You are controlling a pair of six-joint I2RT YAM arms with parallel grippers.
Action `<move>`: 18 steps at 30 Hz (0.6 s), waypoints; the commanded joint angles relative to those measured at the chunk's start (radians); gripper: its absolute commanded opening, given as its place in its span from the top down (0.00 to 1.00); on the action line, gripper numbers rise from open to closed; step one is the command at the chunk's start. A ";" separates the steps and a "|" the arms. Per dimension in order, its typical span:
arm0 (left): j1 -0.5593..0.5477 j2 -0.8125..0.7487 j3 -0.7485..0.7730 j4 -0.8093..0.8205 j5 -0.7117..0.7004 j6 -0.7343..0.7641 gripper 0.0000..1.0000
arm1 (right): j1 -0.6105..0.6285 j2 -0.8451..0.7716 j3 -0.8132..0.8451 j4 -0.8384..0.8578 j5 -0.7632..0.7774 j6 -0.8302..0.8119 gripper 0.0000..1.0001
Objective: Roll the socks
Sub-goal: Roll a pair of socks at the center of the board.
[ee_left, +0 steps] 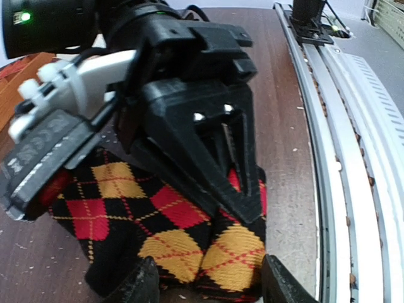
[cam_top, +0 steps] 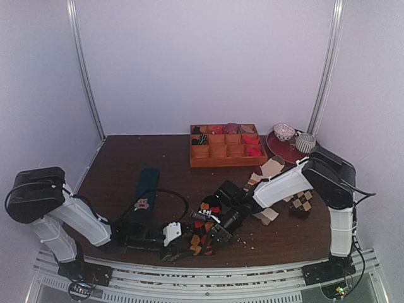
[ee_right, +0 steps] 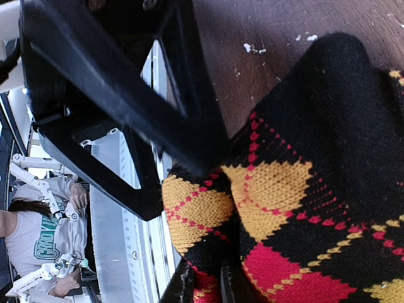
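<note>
Socks — black argyle, right hand clamped on them, left hand apart — astride

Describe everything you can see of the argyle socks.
The socks are black knit with red and orange argyle diamonds crossed by thin dashed lines. They lie bunched and folded near the front edge of the table. The right gripper has its jaws pinched on the fabric; the left gripper has open jaws either side of the folded end.
</note>
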 commanded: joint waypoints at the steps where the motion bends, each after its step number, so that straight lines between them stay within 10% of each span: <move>1: -0.023 0.011 0.009 0.069 0.073 0.002 0.47 | -0.004 0.092 -0.045 -0.184 0.155 -0.006 0.88; 18: -0.049 0.128 0.033 0.113 -0.024 -0.065 0.49 | -0.007 0.090 -0.052 -0.176 0.154 -0.006 0.88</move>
